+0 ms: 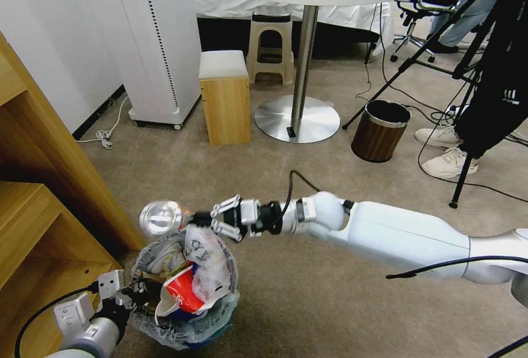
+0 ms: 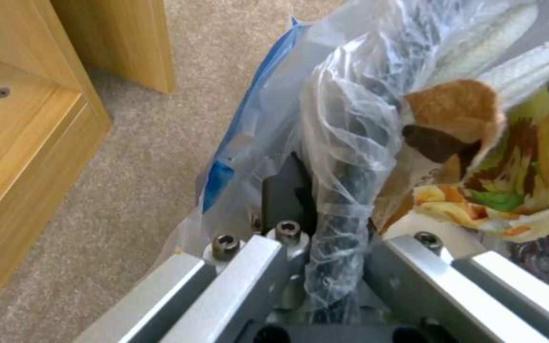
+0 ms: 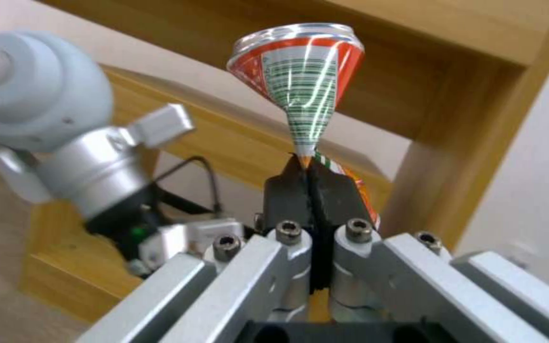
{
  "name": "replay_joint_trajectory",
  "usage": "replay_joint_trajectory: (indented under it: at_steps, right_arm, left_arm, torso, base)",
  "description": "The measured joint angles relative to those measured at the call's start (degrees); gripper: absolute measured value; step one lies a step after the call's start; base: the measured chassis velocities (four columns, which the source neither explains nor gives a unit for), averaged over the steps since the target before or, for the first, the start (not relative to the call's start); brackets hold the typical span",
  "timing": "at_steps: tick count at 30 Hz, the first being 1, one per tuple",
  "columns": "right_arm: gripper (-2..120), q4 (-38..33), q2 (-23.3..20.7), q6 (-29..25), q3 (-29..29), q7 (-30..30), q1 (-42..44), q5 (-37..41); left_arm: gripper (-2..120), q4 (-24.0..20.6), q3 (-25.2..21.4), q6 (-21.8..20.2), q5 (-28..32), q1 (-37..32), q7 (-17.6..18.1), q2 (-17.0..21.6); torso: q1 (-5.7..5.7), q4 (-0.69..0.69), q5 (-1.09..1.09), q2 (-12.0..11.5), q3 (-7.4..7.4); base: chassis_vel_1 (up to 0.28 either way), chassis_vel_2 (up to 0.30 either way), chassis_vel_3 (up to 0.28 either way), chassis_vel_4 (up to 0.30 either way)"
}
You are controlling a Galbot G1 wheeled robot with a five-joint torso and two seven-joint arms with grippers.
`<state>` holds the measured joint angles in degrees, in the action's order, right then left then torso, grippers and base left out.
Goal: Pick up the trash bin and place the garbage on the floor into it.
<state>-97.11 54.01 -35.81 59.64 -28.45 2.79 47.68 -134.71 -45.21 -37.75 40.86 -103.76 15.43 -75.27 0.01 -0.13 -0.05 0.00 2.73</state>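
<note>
The trash bin [image 1: 184, 322], lined with a crinkly bag [image 2: 350, 124], sits low in the head view, heaped with garbage such as a red-white paper cup [image 1: 184, 293] and a colourful wrapper [image 2: 510, 190]. My left gripper [image 1: 127, 293] [image 2: 331, 224] is shut on the bin's bag-covered rim at its left side. My right gripper [image 1: 202, 219] [image 3: 310, 166] is shut on a crushed can [image 1: 160, 218] [image 3: 300, 81], pinching its flattened middle. The can hangs just above the bin's far-left edge. Beige carpet floor [image 1: 308, 303] lies all around.
A wooden shelf unit [image 1: 49, 209] stands close on the left of the bin. Farther off are a wooden box stool [image 1: 224, 97], a round table's metal base [image 1: 297, 119], a brown wood-look bin [image 1: 380, 130], tripod legs [image 1: 465, 176] and cables.
</note>
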Motion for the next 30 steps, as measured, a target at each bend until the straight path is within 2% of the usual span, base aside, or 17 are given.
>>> replay_joint_trajectory:
  at_steps: [10,17,30]
  right_arm:
    - [0,-0.9,-1.4,0.4,2.6,2.3,0.6,0.4]
    - [0,1.8,-2.3,0.2,2.9,3.4,3.7,-1.0]
    - [0,4.9,-0.4,0.8,4.4,5.7,5.4,-1.4]
  left_arm:
    - [0,-0.1,-0.4,0.0,0.3,0.2,0.1,0.1]
    - [0,-0.8,-0.4,0.0,0.4,-0.4,0.1,-0.1]
    - [0,-2.5,-0.6,0.0,0.1,-2.1,-0.1,-0.6]
  torso:
    - [0.0,0.0,0.01,0.0,0.0]
    - [0.0,-0.01,0.01,0.0,0.0]
    - [0.0,0.0,0.01,0.0,0.0]
  base:
    - [0.0,0.0,0.0,0.0]
    - [0.0,0.0,0.0,0.0]
    - [0.0,0.0,0.0,0.0]
